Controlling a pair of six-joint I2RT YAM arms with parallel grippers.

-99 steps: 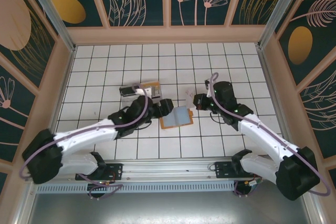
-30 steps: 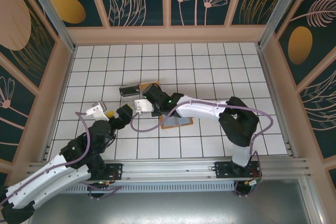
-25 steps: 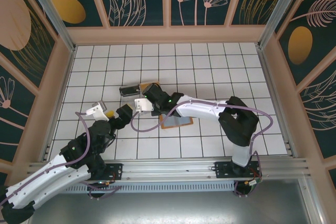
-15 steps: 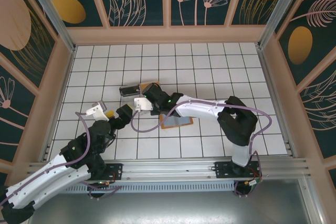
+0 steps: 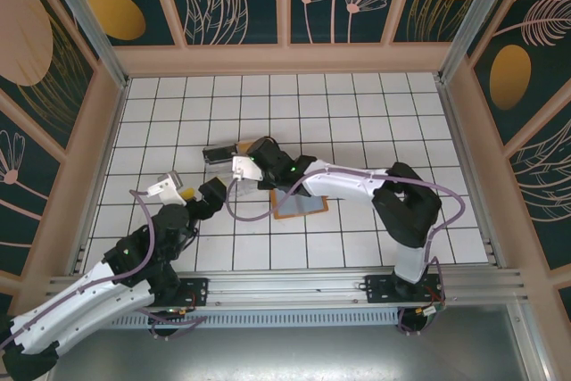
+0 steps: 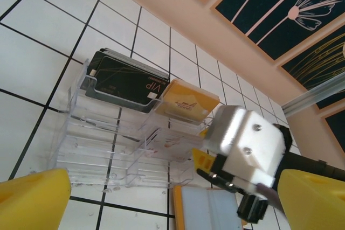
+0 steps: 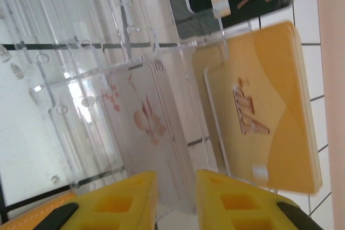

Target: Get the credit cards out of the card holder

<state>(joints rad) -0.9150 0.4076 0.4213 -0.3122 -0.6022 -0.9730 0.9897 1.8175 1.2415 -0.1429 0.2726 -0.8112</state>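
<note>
The card holder [image 5: 287, 212], orange-brown with a grey-blue inside [image 6: 215, 211], lies open on the tiles just in front of a clear plastic tray [image 6: 86, 133]. A pale credit card [image 7: 143, 119] with a faint pink print leans in a tray slot. My right gripper [image 7: 176, 187] reaches across to the tray [image 5: 225, 153]. Its yellow fingers stand a little apart, with the card's lower end loose in the gap. In the top view the right gripper [image 5: 252, 156] is over the tray. My left gripper [image 5: 201, 192] is wide open, drawn back left of the holder, with nothing between its fingers [image 6: 32, 200].
A black VIP card [image 6: 126, 82] and a yellow card [image 6: 186, 103] stand in the tray's rear slots. The right arm [image 5: 348, 183] lies over the holder's far edge. Raised wooden walls [image 5: 285, 58] bound the tiled floor.
The right gripper's fingers have parted and let go of the pale card in the tray slot, and the wrist has moved left and down. The left arm has drawn back and up, its gripper opening wider.
</note>
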